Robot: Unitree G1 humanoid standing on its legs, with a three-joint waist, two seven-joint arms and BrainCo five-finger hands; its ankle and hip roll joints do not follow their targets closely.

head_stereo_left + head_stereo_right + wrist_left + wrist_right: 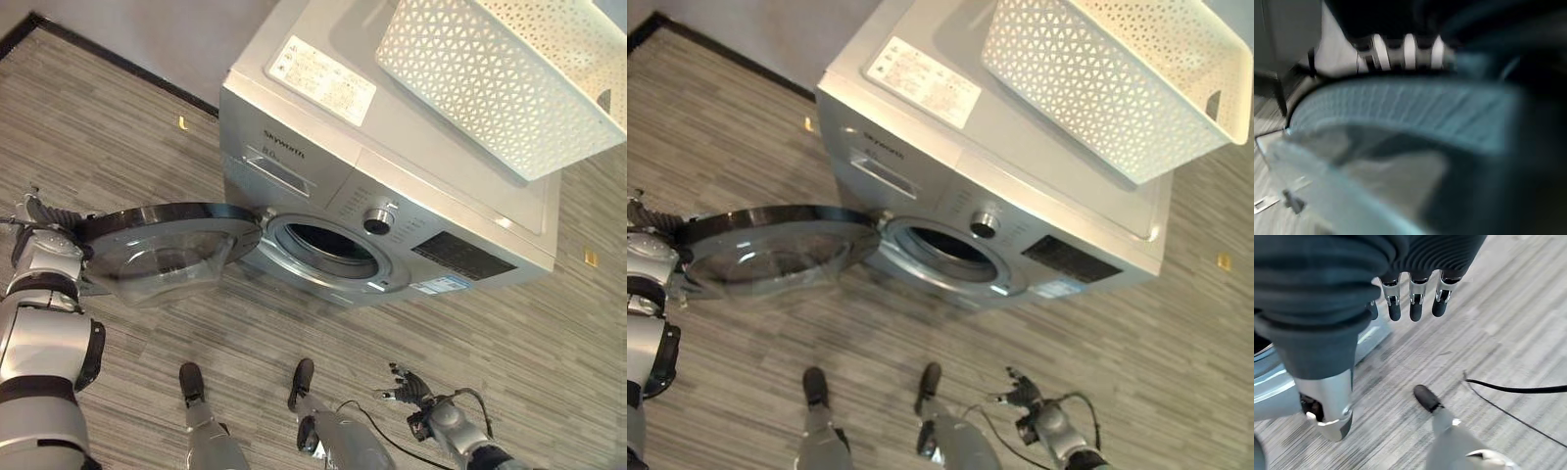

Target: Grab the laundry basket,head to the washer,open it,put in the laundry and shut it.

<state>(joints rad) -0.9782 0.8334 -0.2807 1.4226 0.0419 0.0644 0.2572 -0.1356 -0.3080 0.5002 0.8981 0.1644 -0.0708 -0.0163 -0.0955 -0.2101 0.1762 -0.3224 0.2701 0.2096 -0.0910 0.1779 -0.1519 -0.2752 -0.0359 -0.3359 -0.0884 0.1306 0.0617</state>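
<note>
The silver front-loading washer [392, 186] stands at about twelve o'clock from the robot, and the white perforated plastic laundry basket [500, 73] rests on its flat top toward one o'clock, parked there, I judge, so both hands are free for the door. No laundry can be seen through the basket's wall from here, and the drum opening [328, 245] looks dark and empty.

The round glass washer door [167, 250] is swung wide out toward nine o'clock, well clear of the opening. The left hand [44, 230] is at the door's far rim; in its wrist view the silver fingers [1405, 51] lie along the dark rim, but whether they curl round it or merely rest on it I cannot tell.

The right hand [1410, 298] hangs low at about four o'clock over the striped grey floor [490, 343], fingers relaxed and holding nothing while the left hand is at the door.
</note>
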